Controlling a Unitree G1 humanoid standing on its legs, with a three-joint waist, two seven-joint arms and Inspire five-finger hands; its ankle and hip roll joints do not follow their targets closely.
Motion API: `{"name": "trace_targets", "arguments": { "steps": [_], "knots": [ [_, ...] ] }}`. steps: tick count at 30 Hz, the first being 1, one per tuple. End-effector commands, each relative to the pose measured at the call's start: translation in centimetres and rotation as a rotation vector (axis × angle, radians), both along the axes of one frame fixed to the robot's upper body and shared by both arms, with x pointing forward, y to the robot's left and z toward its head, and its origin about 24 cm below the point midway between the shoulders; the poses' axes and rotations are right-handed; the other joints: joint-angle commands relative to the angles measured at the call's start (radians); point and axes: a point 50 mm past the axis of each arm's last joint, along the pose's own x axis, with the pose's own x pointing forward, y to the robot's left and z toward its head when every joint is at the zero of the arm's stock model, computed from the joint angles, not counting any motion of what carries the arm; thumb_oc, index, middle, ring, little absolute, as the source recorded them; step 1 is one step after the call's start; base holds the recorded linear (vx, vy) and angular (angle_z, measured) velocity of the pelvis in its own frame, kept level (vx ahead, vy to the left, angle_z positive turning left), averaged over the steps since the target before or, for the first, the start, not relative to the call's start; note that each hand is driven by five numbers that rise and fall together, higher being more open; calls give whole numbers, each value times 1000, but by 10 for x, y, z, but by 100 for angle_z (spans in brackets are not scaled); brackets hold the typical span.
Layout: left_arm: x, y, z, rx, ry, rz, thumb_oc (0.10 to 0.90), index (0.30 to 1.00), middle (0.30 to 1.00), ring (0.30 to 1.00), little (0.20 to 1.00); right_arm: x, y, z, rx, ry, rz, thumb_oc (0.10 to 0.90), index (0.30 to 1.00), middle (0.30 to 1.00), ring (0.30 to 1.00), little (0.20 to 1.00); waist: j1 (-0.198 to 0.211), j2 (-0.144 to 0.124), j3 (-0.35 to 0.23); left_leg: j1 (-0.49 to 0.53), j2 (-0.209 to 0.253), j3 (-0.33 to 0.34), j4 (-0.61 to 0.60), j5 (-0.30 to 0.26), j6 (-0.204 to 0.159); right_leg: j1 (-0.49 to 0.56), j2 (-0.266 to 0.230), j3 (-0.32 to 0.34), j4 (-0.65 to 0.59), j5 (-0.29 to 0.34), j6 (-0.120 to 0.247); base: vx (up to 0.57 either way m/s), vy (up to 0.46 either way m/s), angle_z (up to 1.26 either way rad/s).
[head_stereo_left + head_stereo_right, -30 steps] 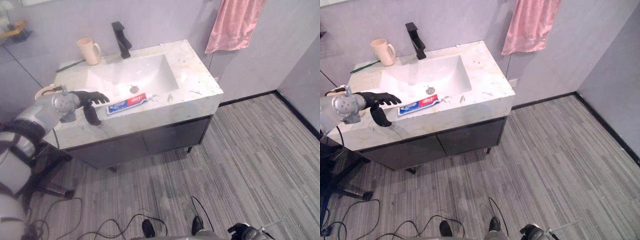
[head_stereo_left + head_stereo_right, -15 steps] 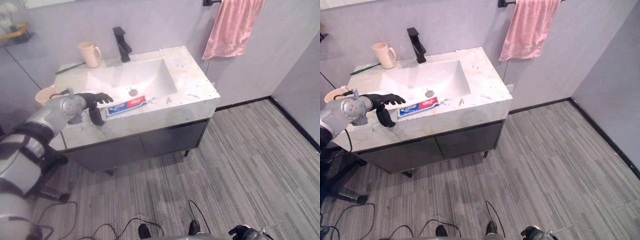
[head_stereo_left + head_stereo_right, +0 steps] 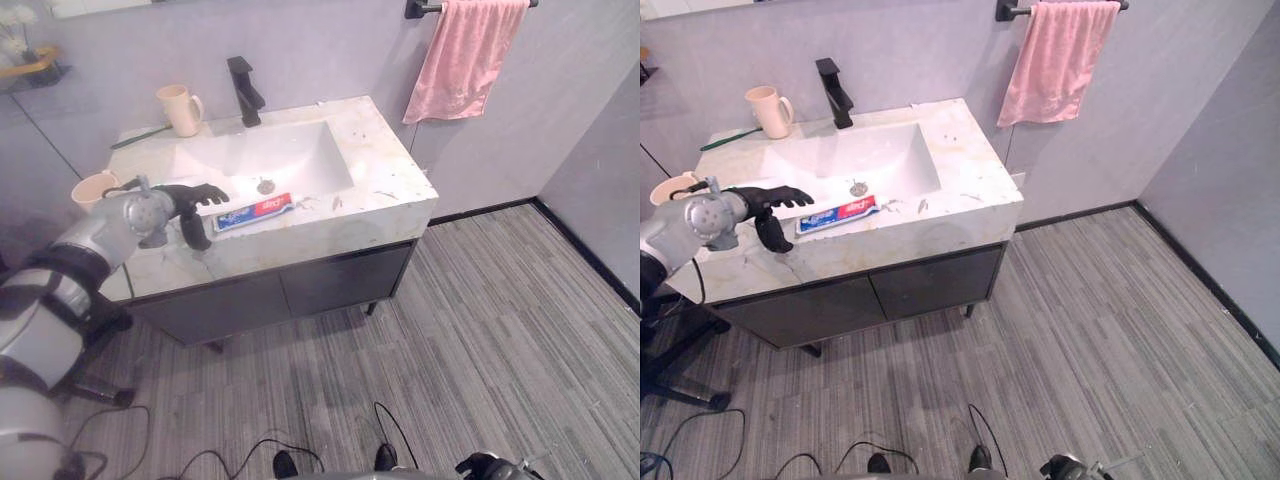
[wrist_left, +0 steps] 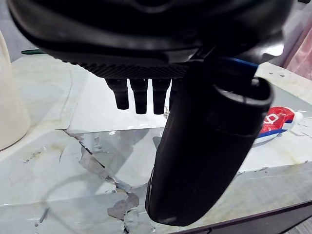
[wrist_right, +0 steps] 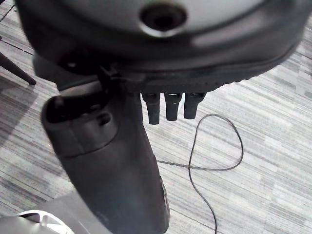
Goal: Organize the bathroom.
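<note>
A red, white and blue toothpaste tube [image 3: 253,211] lies on the marble counter [image 3: 385,185], along the front rim of the white basin [image 3: 262,158]. My left hand [image 3: 188,199] hovers just left of the tube's end, open, with straight fingers reaching toward the basin and the thumb hanging toward the counter. The left wrist view has the tube [image 4: 277,125] past the thumb [image 4: 204,151], with nothing held. My right hand [image 5: 117,161] hangs low over the striped floor, open and holding nothing.
A beige mug [image 3: 181,107] and a green toothbrush [image 3: 139,136] sit at the counter's back left beside the black faucet [image 3: 242,88]. A second beige cup [image 3: 91,187] stands behind my left wrist. A pink towel [image 3: 464,55] hangs on the wall rail. Dark cabinet doors [image 3: 300,292] lie below.
The camera has shifted, so the whole scene sits lower and the towel rail now shows. My left hand keeps its place beside the tube.
</note>
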Motion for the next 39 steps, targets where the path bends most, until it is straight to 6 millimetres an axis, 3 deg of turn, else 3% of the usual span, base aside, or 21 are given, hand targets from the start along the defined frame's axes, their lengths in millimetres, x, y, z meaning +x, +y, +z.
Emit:
{"name": "trace_targets", "arguments": {
  "steps": [1,32,34,36,37,39],
  "knots": [
    [7,0,60,-92,-269,15,800,900,900,900,900,-3,-10,2,-68,35,4,800,900,900,900,900,-13,16,-12,13,-19,-2,-2,-68,11,-23,30,50,20,-61,31,0,0,0],
    [8,-5,44,-86,-262,20,800,900,900,900,900,0,-6,1,-56,23,-4,800,900,900,900,900,-11,13,4,-3,-13,8,2,-62,9,-36,25,37,27,-63,26,0,0,0],
    [9,-4,43,-88,-263,24,758,836,836,836,836,0,-7,2,-57,24,-2,800,900,900,900,900,-13,13,7,-5,-13,10,2,-60,9,-38,24,37,28,-64,25,0,0,0],
    [9,-5,43,-88,-268,26,755,832,832,832,832,-1,-7,1,-57,27,0,800,900,900,900,900,-13,12,9,-7,-13,11,2,-59,8,-39,25,37,27,-63,25,0,0,0],
    [9,-5,43,-88,-270,25,800,900,900,900,900,-1,-8,1,-57,29,0,800,900,900,900,900,-13,12,8,-7,-13,11,2,-59,8,-39,25,37,26,-63,25,0,0,0],
    [8,-5,45,-89,-278,22,800,900,900,900,900,-2,-8,2,-58,30,-1,800,900,900,900,900,-13,11,8,-6,-13,10,2,-60,8,-38,25,37,25,-62,25,0,0,0]
  ]
}}
